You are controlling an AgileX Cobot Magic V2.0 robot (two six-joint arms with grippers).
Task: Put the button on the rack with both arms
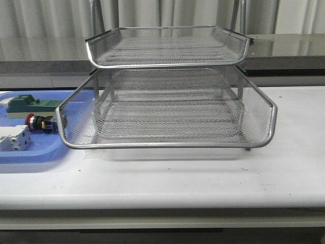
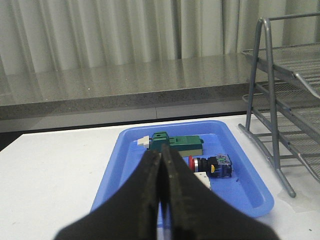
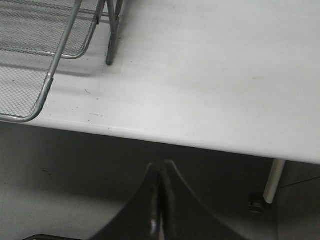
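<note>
The button, red cap with black, blue and yellow body, lies on its side in a blue tray at the table's left. The silver wire-mesh rack stands in the middle of the table, just right of that tray. In the left wrist view my left gripper is shut with nothing in it, above the tray's near side, short of the button. My right gripper is shut and empty, higher than the tabletop and off the table's front edge, right of the rack. Neither arm appears in the front view.
A green block and a white terminal block share the blue tray with the button. A grey counter ledge and curtains run behind the table. White tabletop extends right of the rack.
</note>
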